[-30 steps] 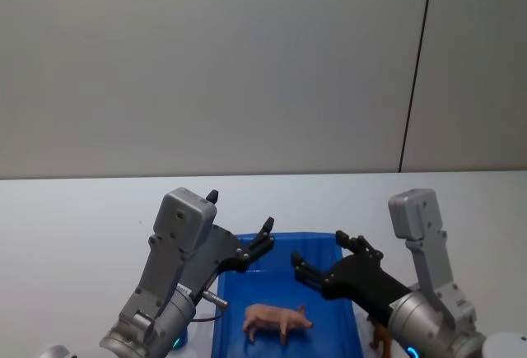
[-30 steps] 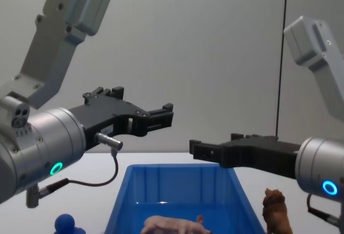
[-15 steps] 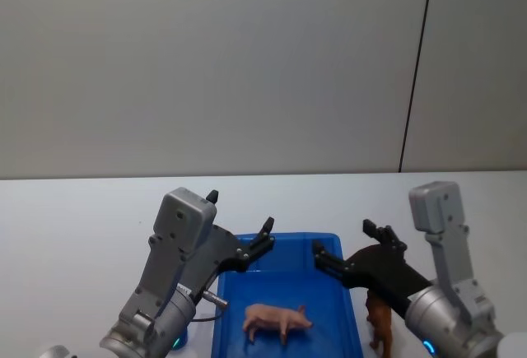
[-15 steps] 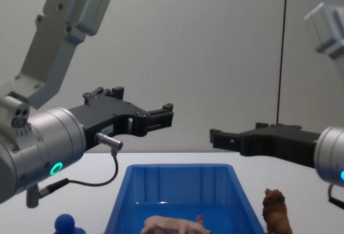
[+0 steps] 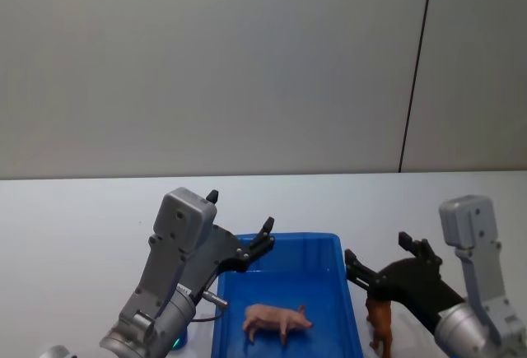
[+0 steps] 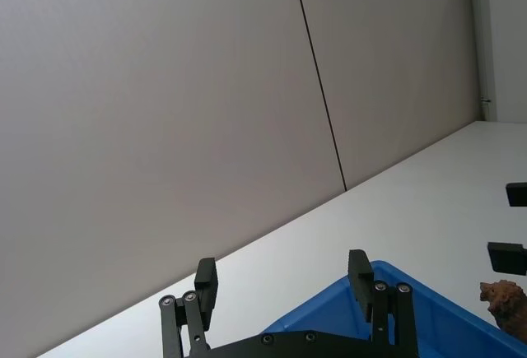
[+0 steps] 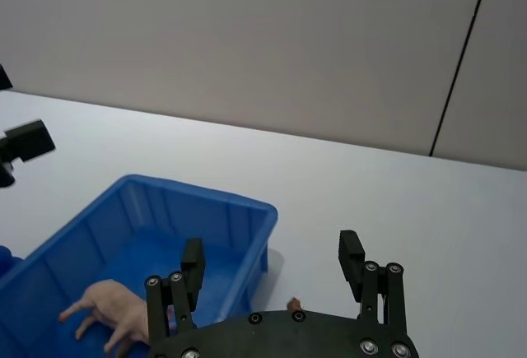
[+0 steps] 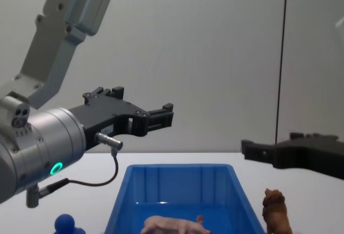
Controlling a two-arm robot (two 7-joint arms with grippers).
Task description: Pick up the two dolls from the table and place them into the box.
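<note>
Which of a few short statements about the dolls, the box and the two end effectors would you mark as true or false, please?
1. The pig is inside the box. True.
2. The lion is in the box as well. False: it stands on the table, just outside the box's right wall.
3. The right end effector is shut on the lion. False: it is open and empty, held above the lion and clear of it.
4. The left end effector is open and holds nothing. True.
</note>
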